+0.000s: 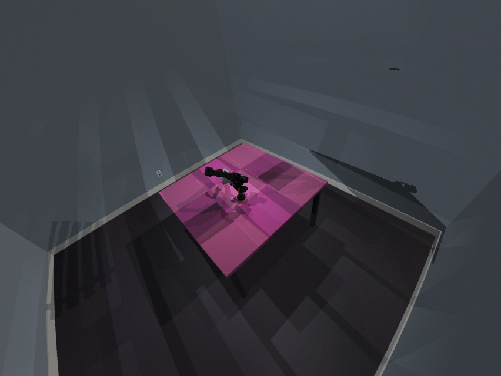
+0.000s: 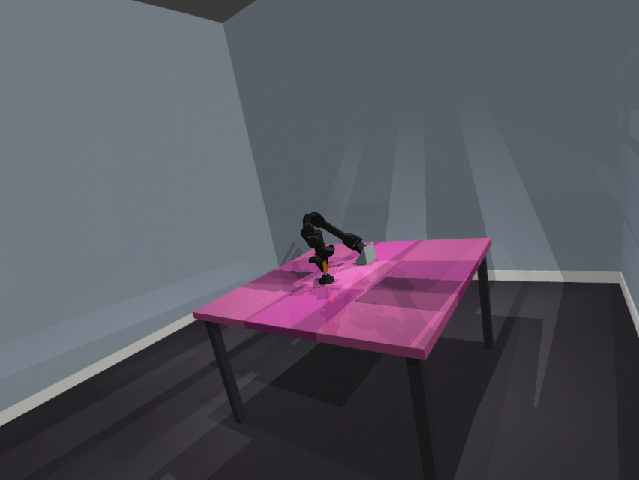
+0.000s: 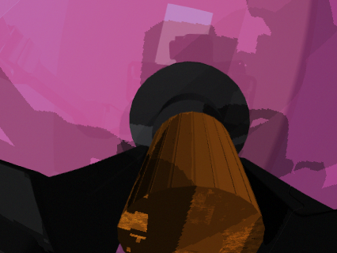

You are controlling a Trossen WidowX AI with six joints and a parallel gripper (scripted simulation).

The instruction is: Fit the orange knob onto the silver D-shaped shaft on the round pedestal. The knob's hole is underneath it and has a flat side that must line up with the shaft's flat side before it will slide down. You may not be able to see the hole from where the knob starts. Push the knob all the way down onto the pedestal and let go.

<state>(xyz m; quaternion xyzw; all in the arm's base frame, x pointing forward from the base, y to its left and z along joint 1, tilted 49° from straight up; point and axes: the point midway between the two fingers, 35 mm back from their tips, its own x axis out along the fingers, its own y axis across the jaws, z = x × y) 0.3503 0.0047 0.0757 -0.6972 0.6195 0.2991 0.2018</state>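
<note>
The orange knob (image 2: 325, 266) (image 3: 194, 158) stands upright between the fingers of my gripper (image 2: 323, 266) (image 3: 191, 161), which is shut on it. The round black pedestal (image 2: 326, 280) (image 3: 186, 79) (image 1: 241, 197) stands on the table under the knob. In the exterior view the knob's lower end is right at the pedestal, with no gap to be seen. In the wrist view the knob covers the pedestal's middle and near side. The silver shaft is hidden in the wrist view and cannot be made out in the top and exterior views. The knob's hole and its flat side are hidden.
The pink table (image 1: 230, 258) (image 2: 392, 335) carries the arm and the pedestal. A pale grey wedge-shaped block (image 2: 367, 253) stands at the arm's base. Patchy shadows and reflections lie over the table top.
</note>
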